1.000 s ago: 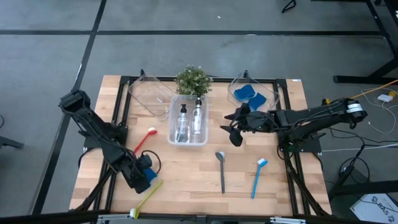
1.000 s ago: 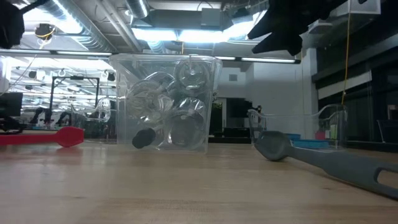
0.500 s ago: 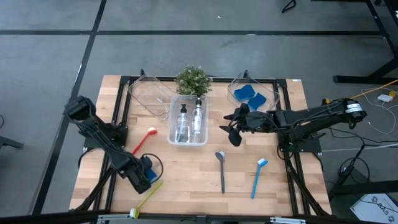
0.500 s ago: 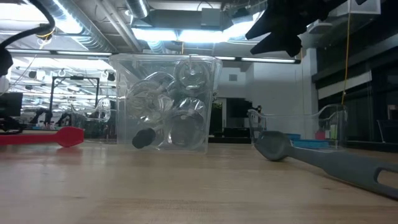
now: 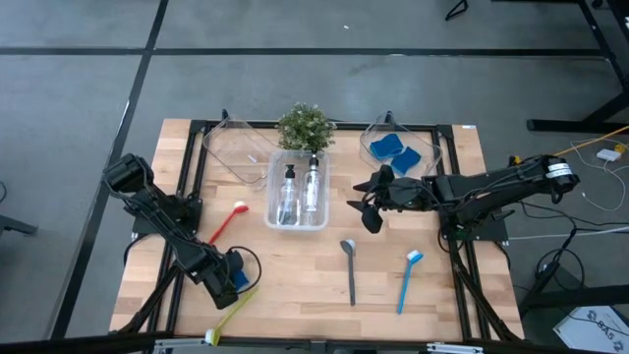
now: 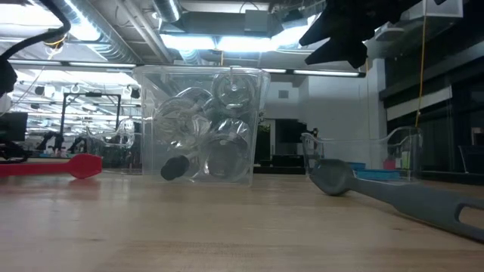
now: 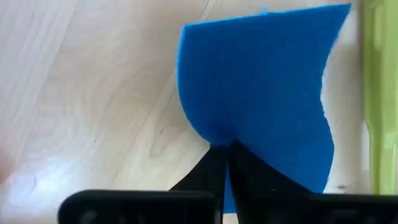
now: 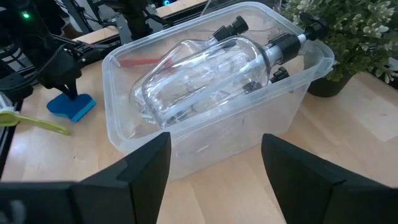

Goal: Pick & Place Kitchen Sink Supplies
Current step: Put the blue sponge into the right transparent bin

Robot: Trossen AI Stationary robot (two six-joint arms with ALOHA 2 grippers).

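Blue sponge [image 7: 261, 93] sits flat on the table's [image 5: 295, 275] front-left, just beside the yellow-green brush [image 5: 232, 314], pinched at its edge by the left gripper [image 5: 228, 280], fingers nearly together on it. Left arm stretched low & diagonal towards it. Sponge: bright blue, wavy edge. Right gripper [image 5: 366, 203] hangs above the table right of the center bin [image 5: 272, 208], fingers [image 8: 305, 171] wide apart, holding nothing. Two pump bottles [image 5: 300, 192] lie in that bin. Red brush [image 5: 228, 221], grey brush [image 5: 350, 267], blue brush [image 5: 408, 278] lie on the wood; two more sponges [image 5: 396, 151] in the back-right bin [image 5: 371, 133].
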